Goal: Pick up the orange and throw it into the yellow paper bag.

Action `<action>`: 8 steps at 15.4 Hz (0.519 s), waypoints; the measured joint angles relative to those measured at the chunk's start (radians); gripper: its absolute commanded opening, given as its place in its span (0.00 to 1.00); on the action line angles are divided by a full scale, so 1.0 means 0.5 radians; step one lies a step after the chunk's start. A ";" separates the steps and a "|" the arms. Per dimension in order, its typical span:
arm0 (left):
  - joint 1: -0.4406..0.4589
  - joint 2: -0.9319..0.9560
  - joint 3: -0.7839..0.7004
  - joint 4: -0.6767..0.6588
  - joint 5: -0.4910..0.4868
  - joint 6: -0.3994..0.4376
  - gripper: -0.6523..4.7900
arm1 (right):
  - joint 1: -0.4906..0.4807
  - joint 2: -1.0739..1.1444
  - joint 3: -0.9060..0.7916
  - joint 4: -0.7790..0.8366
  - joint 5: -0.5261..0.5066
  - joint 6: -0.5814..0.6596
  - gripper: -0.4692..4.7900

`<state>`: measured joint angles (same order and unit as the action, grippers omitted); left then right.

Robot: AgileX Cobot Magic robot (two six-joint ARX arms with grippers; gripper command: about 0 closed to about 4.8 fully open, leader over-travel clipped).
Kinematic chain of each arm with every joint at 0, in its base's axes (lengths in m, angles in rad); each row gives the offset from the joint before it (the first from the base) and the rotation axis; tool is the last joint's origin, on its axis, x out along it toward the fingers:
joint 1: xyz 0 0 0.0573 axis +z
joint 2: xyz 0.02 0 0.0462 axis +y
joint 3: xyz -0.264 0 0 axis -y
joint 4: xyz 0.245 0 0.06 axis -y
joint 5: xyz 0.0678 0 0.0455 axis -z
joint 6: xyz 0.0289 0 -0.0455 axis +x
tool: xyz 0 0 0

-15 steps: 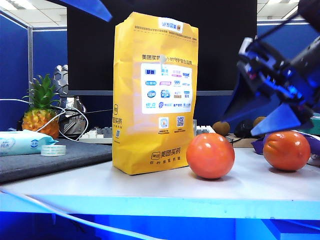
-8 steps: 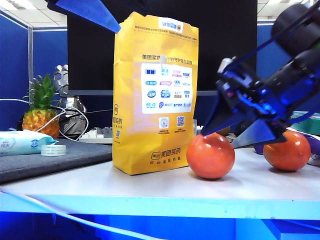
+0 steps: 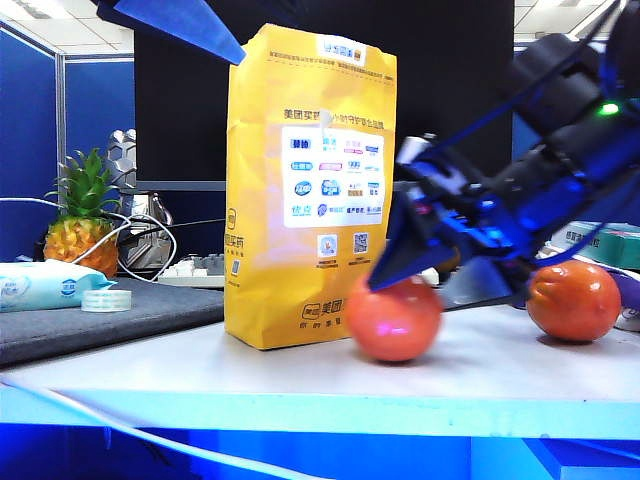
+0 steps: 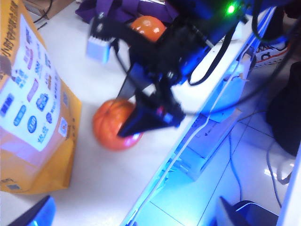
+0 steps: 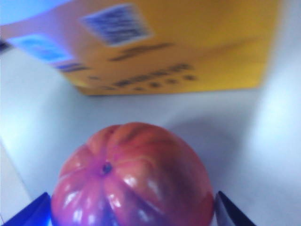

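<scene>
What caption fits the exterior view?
Right pincer, open, straddles the glossy reddish-orange round fruit beside the tall yellow paper bag; left pincer hovers above.

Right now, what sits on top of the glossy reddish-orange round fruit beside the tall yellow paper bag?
The right gripper, jaws open, straddles the glossy reddish-orange round fruit, one blue finger across its top. Contact is unclear through blur. The yellow paper bag stands behind.

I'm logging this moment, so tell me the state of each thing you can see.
yellow paper bag: upright on the table.
orange: on the table, between the right gripper's open jaws.
second orange fruit: resting on the table, untouched.
right gripper: open.
left gripper: open, high beside the bag top.
</scene>
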<state>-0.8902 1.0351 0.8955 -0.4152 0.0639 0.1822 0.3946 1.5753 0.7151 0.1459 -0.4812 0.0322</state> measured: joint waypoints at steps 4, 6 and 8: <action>0.001 0.002 0.000 0.001 0.003 0.000 1.00 | 0.076 0.017 0.012 0.037 0.101 0.000 0.40; 0.000 0.002 0.000 -0.001 -0.043 0.001 1.00 | 0.075 0.016 0.012 0.027 0.094 0.002 0.21; 0.001 0.000 0.000 -0.001 -0.184 0.025 1.00 | 0.073 -0.046 0.012 -0.115 0.068 0.031 0.16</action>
<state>-0.8898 1.0351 0.8955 -0.4156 -0.0280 0.1947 0.4313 1.5524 0.7212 0.0883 -0.4473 0.0475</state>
